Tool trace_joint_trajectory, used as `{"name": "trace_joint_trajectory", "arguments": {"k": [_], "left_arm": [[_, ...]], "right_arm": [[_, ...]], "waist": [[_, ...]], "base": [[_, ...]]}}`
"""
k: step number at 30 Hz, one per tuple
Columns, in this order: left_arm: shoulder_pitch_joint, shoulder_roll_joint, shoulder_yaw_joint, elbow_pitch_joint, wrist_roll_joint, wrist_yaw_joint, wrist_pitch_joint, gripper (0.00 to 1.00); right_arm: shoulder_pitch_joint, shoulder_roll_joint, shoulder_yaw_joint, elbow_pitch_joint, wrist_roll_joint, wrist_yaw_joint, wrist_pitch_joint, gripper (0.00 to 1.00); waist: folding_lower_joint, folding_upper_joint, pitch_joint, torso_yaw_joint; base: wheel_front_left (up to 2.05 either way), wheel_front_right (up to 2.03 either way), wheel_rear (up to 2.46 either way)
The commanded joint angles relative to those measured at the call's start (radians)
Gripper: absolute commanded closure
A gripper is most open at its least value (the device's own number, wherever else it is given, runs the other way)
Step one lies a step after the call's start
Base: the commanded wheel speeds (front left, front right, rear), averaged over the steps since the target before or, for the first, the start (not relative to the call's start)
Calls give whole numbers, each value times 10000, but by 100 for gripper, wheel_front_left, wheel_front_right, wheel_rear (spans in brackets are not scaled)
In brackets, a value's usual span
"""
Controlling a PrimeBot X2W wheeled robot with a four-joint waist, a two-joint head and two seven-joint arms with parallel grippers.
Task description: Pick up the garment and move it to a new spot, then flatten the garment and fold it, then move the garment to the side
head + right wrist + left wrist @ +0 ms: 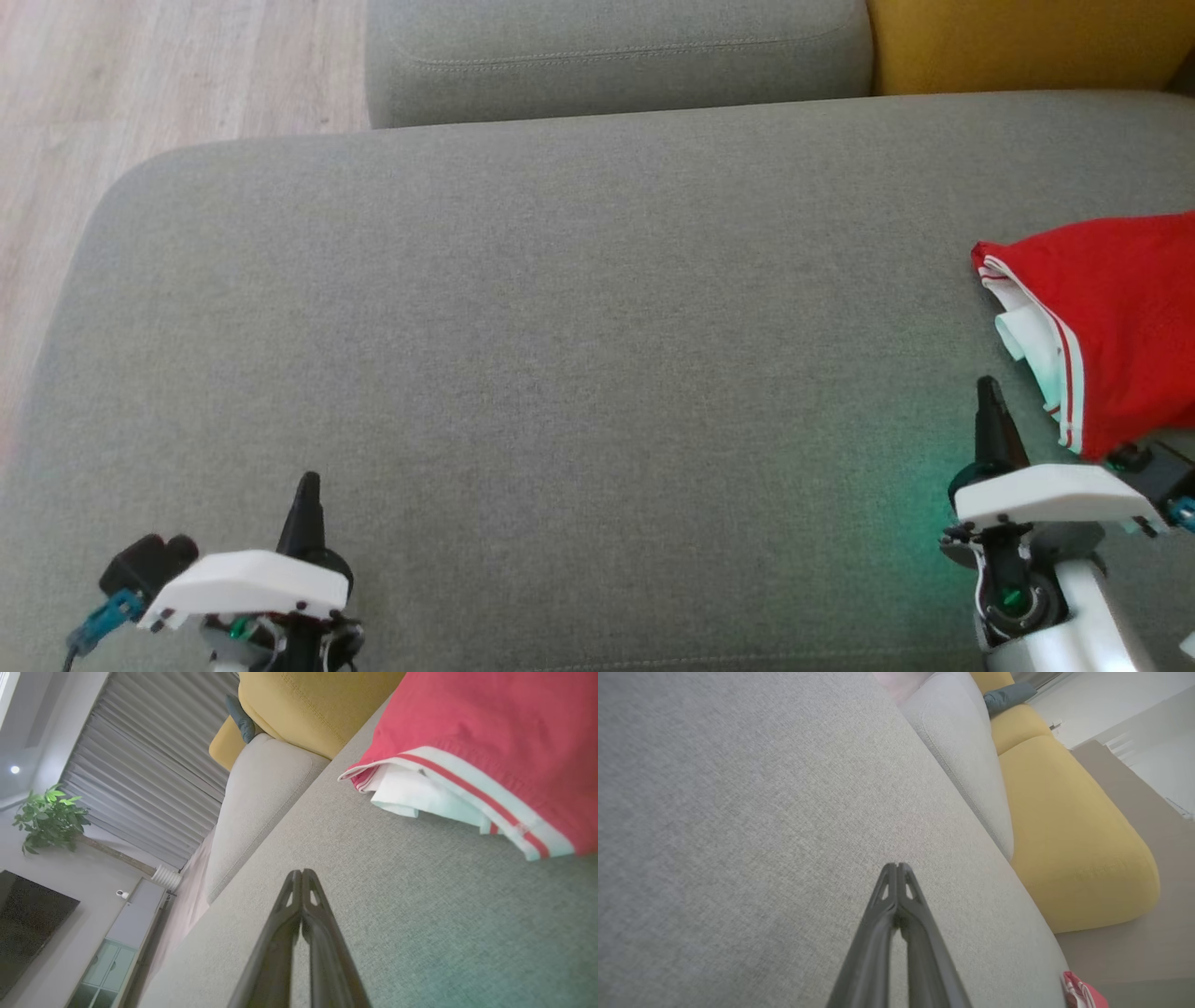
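Observation:
The garment [1111,317], a red jersey with white striped trim, lies folded at the right edge of the grey sofa seat [560,327]. The right wrist view has it at upper right [490,732], and a red corner [1083,994] peeks in at the bottom right of the left wrist view. My right gripper [986,387] is shut and empty, just left of the garment's near edge, apart from it; its tips meet [302,871]. At lower left, my left gripper [308,481] is shut and empty over bare seat, its tips together [896,864].
A grey back cushion [616,56] and a yellow cushion [1027,42] line the far side. Wooden floor [140,84] lies beyond the seat's rounded left end. A plant [49,819], curtains and a cabinet stand in the room behind.

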Motion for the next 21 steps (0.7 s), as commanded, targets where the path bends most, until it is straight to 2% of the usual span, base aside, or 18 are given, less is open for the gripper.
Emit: {"name": "trace_joint_trajectory", "arguments": {"k": [1, 21], "left_arm": [[-539, 115, 317, -415, -305, -108, 104, 100], [-637, 154, 761, -752, -2549, -453, 723, 100]], "right_arm": [[-170, -42, 52, -473, 355, 34, 68, 100], [170, -41, -233, -1257, 2866, 45, 671, 100]], "waist": [[0, 0, -6, 7], [0, 0, -86, 93]], "base": [[0, 0, 0], [0, 0, 0]]}}
